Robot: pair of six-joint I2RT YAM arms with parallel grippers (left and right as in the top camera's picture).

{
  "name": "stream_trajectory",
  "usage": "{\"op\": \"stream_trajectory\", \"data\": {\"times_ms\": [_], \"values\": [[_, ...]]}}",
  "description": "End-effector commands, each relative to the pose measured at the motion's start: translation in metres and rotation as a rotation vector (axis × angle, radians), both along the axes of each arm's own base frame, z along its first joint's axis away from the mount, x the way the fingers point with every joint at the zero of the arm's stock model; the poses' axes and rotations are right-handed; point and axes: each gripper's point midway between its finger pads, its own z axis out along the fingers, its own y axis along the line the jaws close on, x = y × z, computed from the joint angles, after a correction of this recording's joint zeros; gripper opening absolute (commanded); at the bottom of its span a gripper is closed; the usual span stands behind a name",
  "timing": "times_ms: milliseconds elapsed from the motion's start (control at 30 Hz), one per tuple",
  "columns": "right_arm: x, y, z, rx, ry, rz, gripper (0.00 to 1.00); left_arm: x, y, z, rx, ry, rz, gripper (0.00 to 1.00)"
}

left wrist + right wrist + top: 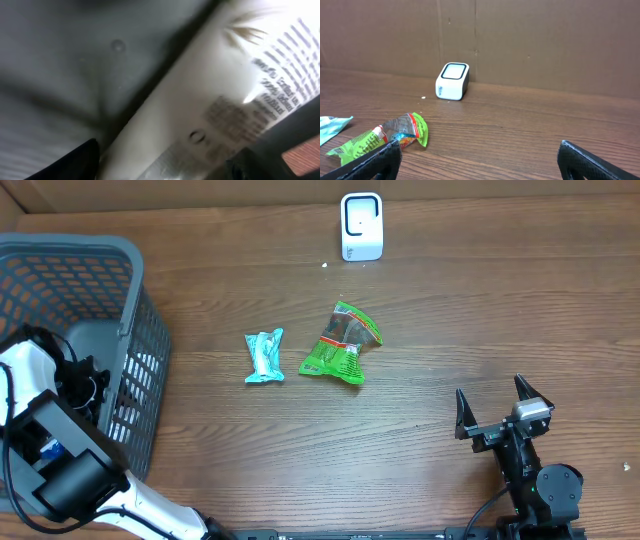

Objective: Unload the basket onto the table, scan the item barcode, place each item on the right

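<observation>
From above I see my left arm reaching down into the grey basket (70, 248) at the left edge of the worktop (450, 300). Its wrist camera is pressed close to a white package (210, 100) lying against the basket's grey inside. The package carries lines of print and a striped patch, all too blurred for me to read. The left pincer (162, 162) shows only as dark finger shapes at the lower corners of that view, with the white package between them. I cannot tell whether it is clenched on the package or merely straddling it. My right pincer (491, 402) sits released at the near right of the worktop, jaws spread wide with nothing between them, facing the far side. The white scanner (361, 226) stands upright at the far edge against the brown cardboard wall (545, 40), well apart from both arms. Two packets lie mid-worktop between the basket and the right arm: a light blue packet (265, 357) and, just to its right, a crumpled green packet (342, 345), near each other but not touching.
</observation>
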Motion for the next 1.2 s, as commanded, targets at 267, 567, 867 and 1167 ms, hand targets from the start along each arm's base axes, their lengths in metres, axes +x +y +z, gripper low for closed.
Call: {"op": "stream_trajectory", "data": {"times_ms": [267,567,867,1167], "values": [[0.0,-0.001,-0.001,0.0,-0.006,-0.002,1.0,0.0,-0.002,-0.027,0.003,0.004,0.012,0.04],[0.0,-0.001,-0.001,0.0,-0.006,-0.002,1.0,0.014,0.006,-0.006,0.017,-0.022,0.069,0.04],[0.0,-0.001,-0.001,0.0,-0.006,-0.002,1.0,0.051,0.027,0.081,0.058,-0.149,0.079,0.04],[0.0,-0.001,-0.001,0.0,-0.006,-0.002,1.0,0.065,0.024,0.122,0.07,-0.251,0.082,0.04]]}}
